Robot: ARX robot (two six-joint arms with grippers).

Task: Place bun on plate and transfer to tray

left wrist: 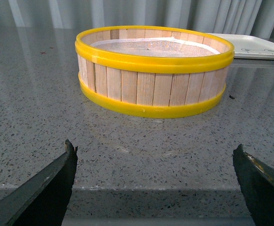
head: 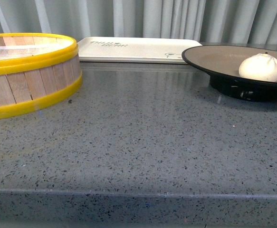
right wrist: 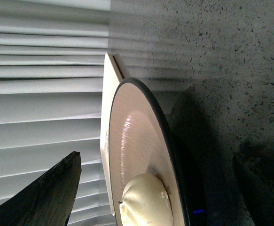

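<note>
bun [head: 260, 67] upright, pleated top up, on plate [head: 214, 59] upper right of front view, left tool [left wrist: 154, 147] and right tool [right wrist: 158, 155] both spread wide, gripping nothing

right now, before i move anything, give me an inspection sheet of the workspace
surface: grey speckled counter, glossy
job's things: bun sits on the plate, at the right; the plate's foot appears to stand on the counter in front of the tray, not on it
clutter: yellow-rimmed wooden steamer, at the left
grippers: left gripper open, facing the steamer; right gripper open, facing plate and bun, holding nothing
cables: nothing seen
surroundings: pale curtain behind the counter
</note>
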